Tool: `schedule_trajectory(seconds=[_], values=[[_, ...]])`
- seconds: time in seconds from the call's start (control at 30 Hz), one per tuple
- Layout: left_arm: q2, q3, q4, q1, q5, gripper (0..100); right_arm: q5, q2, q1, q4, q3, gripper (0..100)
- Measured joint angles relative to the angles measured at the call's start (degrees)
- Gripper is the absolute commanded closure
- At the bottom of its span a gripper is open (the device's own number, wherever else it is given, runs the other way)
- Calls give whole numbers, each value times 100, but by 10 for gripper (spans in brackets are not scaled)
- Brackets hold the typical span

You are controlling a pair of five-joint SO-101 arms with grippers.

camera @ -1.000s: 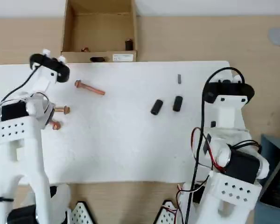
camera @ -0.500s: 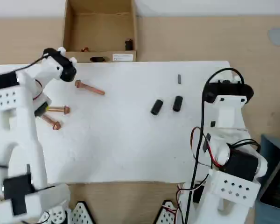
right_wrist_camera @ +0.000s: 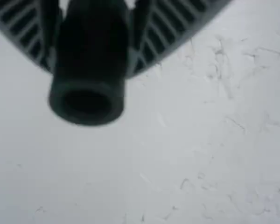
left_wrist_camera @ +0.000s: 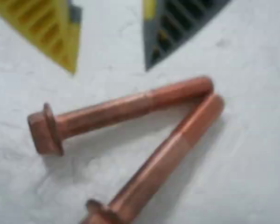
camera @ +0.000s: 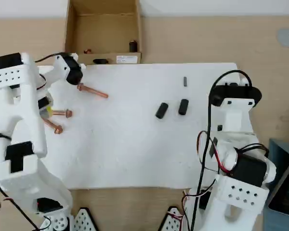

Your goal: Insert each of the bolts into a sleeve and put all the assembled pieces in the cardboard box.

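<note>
Between the left pincer's (left_wrist_camera: 109, 65) fingers, one yellow (left_wrist_camera: 51, 32) and one dark (left_wrist_camera: 177, 28), is a wide gap with nothing in it, so it is open. Just ahead of its tips two copper bolts lie flat on the white mat (left_wrist_camera: 252, 154): first bolt (left_wrist_camera: 121, 109) and second bolt (left_wrist_camera: 163, 163). Their plain ends nearly touch and their heads are spread apart, making a V. In the high view the same pair sits beside the left arm (camera: 19, 110), and a third bolt (camera: 92, 91) lies farther out from that pincer, toward the cardboard box (camera: 70, 33), not touching the pair. The box stands off the mat's far edge, with a dark piece (camera: 133, 45) and a small copper piece (camera: 88, 50) inside near its front wall. The right pincer (right_wrist_camera: 92, 56) is clamped on a black sleeve (right_wrist_camera: 86, 100), fingers on both sides, bore end out and raised off the mat. Out from the right arm (camera: 233, 98), two loose sleeves (camera: 161, 110) (camera: 183, 106) lie near each other on the mat. A small dark bit (camera: 185, 81) lies beyond them, apart.
</note>
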Motion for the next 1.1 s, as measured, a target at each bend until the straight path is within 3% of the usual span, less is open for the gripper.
schedule_trajectory(seconds=[0.23, 0.7, 0.97, 1.1], values=[[501, -18, -18, 0, -440, 886, 0, 0, 0, 0, 0, 988], [1565, -1310, -26, 158, -448, 884, 0, 0, 0, 0, 0, 988], [1723, -1424, 26, 396, -448, 884, 0, 0, 0, 0, 0, 988], [1723, -1424, 26, 448, -448, 824, 0, 0, 0, 0, 0, 988]])
